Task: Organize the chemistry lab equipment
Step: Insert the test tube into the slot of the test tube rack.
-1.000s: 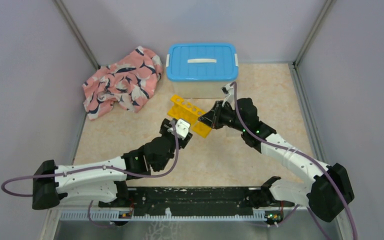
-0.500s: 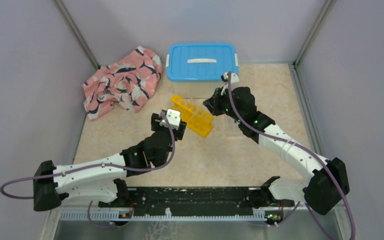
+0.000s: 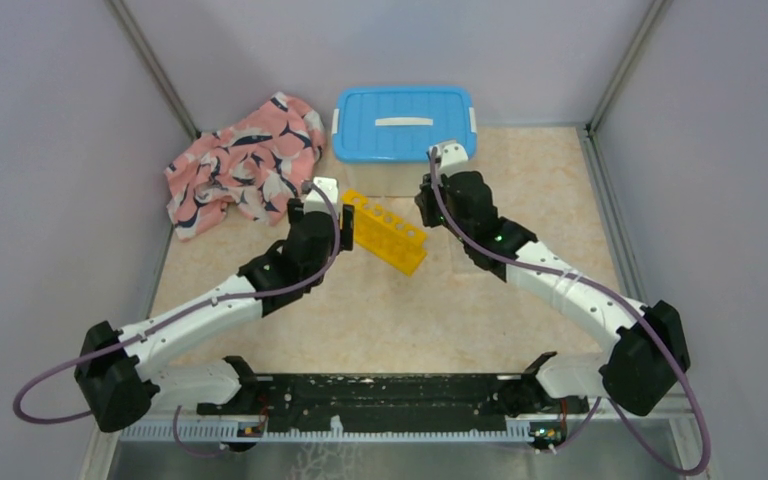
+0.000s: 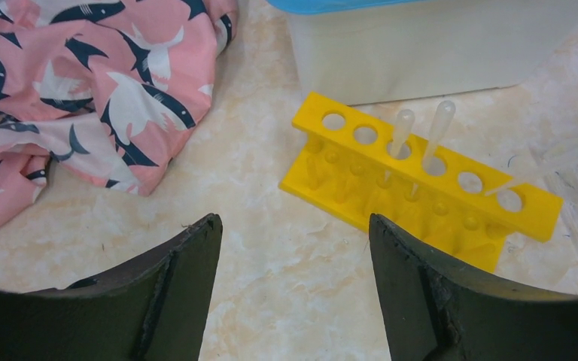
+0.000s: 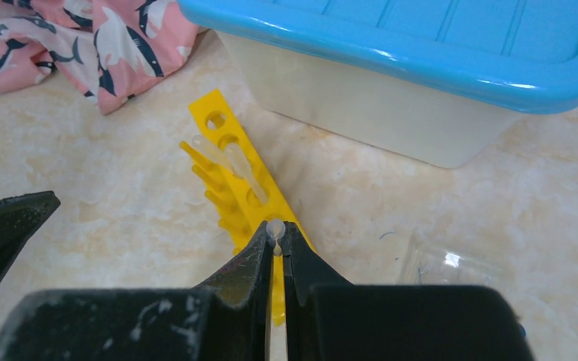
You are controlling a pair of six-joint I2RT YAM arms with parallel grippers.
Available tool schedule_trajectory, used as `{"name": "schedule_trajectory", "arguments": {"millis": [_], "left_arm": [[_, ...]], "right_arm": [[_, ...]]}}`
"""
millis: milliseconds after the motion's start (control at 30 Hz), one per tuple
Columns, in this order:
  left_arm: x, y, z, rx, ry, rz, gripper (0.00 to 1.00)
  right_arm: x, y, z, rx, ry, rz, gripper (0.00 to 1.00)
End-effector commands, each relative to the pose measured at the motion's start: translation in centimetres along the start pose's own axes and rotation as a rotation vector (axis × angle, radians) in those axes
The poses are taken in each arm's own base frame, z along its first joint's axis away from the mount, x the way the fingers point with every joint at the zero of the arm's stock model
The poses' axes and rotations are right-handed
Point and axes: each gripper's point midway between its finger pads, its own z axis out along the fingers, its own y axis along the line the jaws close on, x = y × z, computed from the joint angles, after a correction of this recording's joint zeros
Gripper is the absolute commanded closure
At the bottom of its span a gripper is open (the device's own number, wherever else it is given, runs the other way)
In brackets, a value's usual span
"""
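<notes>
Crumpled pink whale-print cloth (image 3: 245, 165) at left of marbled bench (image 3: 410, 310). Left jaws spread wide, empty. Yellow plastic holed rack (image 3: 385, 232) mid-bench, two clear tubes (image 4: 403, 131) standing in it. Right jaws pinch third clear tube (image 5: 275, 228) over rack's end. White bin (image 3: 405, 125), glossy blue lid, behind.

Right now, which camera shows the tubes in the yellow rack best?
Left wrist: two clear tubes stand plainly in the rack's middle holes. Right wrist shows them slanted and smaller. From the top the rack is small and the tubes hardly show.

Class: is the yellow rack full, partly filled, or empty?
Partly filled. Two clear tubes stand in middle holes of the yellow rack; the two holes nearest the cloth are empty.
</notes>
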Motion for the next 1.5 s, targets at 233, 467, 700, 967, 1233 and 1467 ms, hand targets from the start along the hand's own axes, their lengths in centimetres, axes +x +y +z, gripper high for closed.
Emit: {"name": "schedule_trajectory", "arguments": {"millis": [233,467,700,967,1233,1467], "left_arm": [[1.3,0.1,2.3,0.044,0.117,-0.118,0.23],[1.7,0.8,2.9,0.039,0.13,-0.145,0.23],[2.5,1.5,3.4,0.032,0.15,-0.161,0.23],[3.1,2.0,3.8,0.029,0.165,-0.186,0.23],[3.2,2.1,4.0,0.033,0.17,-0.202,0.23],[3.7,2.0,4.5,0.038,0.189,-0.219,0.23]], "right_arm": [[-3.0,0.2,0.4,0.047,-0.077,-0.068,0.97],[-2.9,0.6,0.9,0.036,-0.077,-0.069,0.97],[-3.4,1.3,1.1,0.02,-0.094,-0.068,0.98],[-3.3,1.8,1.6,0.014,-0.084,-0.079,0.98],[-2.5,1.8,2.1,0.012,-0.062,-0.088,0.98],[-1.1,1.9,3.0,0.012,-0.032,-0.109,0.99]]}}
